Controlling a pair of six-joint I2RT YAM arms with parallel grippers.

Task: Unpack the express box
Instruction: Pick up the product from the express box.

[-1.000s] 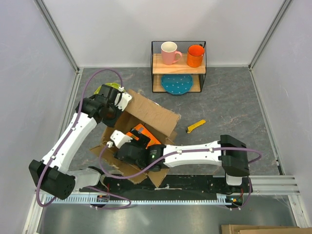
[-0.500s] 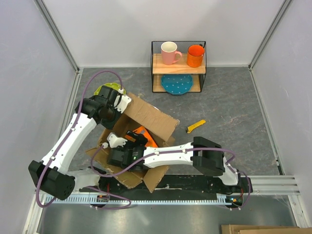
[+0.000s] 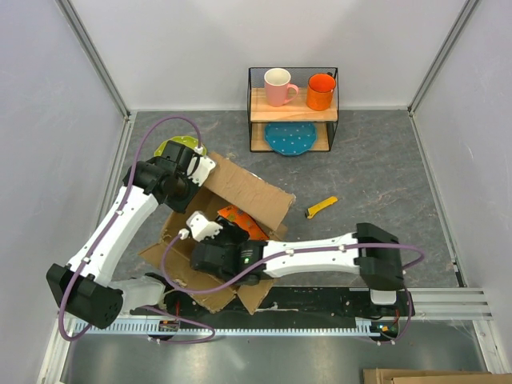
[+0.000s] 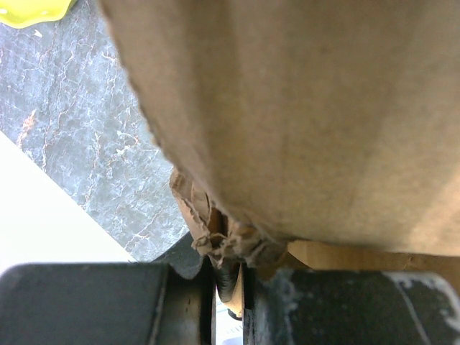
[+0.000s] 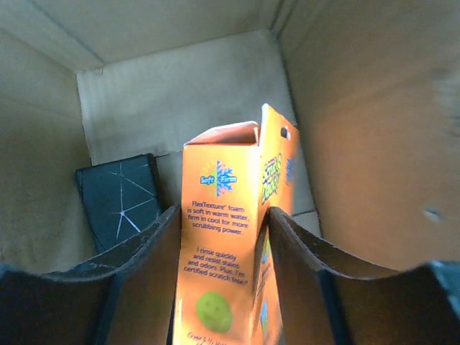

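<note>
The express box (image 3: 250,190) is a brown cardboard carton lying open between the arms. My left gripper (image 3: 192,178) is shut on the torn edge of its far-left flap (image 4: 302,108), with the frayed cardboard pinched between the jaws (image 4: 228,248). My right gripper (image 3: 234,234) reaches down inside the carton (image 5: 180,93). Its fingers (image 5: 154,237) press both sides of an upright orange sponge box (image 5: 230,215), whose orange top also shows from above (image 3: 240,219). A flat black packet (image 5: 118,198) lies on the carton's floor to its left.
A yellow-green item (image 3: 178,147) lies behind the left gripper, by the left wall. A yellow utility knife (image 3: 322,207) lies right of the carton. At the back, a wire shelf (image 3: 293,112) holds a pink mug (image 3: 278,86), an orange mug (image 3: 321,90) and a blue plate (image 3: 290,138).
My right gripper's jaws have narrowed onto the orange sponge box while its arm shifted over the carton. The carton turned slightly. The left gripper kept its hold on the flap.
</note>
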